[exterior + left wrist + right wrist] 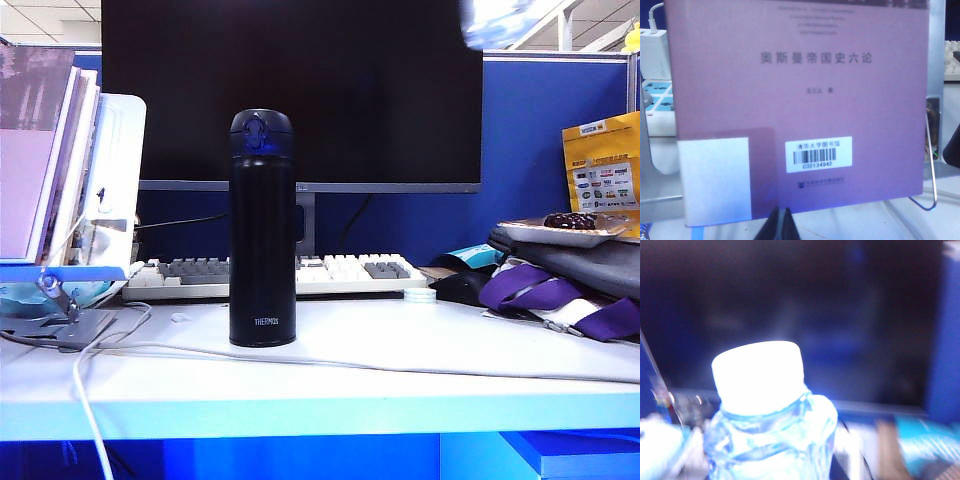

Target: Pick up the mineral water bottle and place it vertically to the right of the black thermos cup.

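**Bottle aloft at upper right, thermos alone on the counter**

The thermos (pixel 262 228) stands upright on the white counter (pixel 420 350), left of the middle, with its flip lid shut and white lettering near its base. Behind it sit a keyboard (pixel 330 272) and a large dark monitor (pixel 300 90). A white cable (pixel 300 355) runs across the counter in front of the thermos, near its base.

The bottle (pixel 497 20) shows in the exterior view only as a pale blurred shape at the top edge, well above the counter and well to the right of the thermos. The right wrist view has the bottle (pixel 771 420) close up: white cap (pixel 759 375) uppermost, ribbed clear shoulder below, the dark monitor blurred behind it. The right claw grips the bottle.

The left claw (pixel 781 226) appears only as dark fingertips standing close together at the edge of the left wrist view. It holds nothing and faces a purple book (pixel 800 100) propped on a wire stand (pixel 929 195). That book (pixel 30 150) leans at the far left of the counter, well apart from the thermos.

At the right lie a purple-and-white strap (pixel 550 295) and a yellow packet (pixel 601 165).
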`<state>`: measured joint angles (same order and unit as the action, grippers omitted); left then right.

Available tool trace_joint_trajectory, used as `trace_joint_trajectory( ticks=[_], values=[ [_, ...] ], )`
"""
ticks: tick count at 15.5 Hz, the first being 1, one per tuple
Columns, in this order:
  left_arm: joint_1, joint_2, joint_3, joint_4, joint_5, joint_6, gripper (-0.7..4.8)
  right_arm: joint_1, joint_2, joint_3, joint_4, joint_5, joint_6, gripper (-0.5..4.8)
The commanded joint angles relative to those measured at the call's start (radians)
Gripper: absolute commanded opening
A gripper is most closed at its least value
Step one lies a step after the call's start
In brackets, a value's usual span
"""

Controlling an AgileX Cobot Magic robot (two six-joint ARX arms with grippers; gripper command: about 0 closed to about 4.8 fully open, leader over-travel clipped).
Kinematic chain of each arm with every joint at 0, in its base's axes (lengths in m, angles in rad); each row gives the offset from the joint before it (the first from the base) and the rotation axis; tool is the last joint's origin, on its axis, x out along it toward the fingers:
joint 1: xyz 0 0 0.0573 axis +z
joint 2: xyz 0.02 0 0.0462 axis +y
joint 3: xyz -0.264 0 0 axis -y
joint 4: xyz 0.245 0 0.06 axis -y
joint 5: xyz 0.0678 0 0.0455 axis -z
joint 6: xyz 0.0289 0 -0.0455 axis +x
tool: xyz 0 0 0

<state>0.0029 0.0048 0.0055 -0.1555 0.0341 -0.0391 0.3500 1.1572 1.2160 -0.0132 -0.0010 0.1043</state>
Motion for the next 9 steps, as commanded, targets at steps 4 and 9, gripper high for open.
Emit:
trace_joint_trajectory(
  ticks=[4, 9],
  values=[
    [0.000, -0.003, 0.000, -0.012, 0.004, 0.002, -0.05, 0.120, 0.080, -0.207, 0.404, 0.213, 0.000, 1.65],
    [0.000, -0.003, 0.000, -0.012, 0.005, 0.002, -0.05, 0.191, 0.206, -0.345, 0.681, 0.272, 0.030, 1.55]
  ],
)
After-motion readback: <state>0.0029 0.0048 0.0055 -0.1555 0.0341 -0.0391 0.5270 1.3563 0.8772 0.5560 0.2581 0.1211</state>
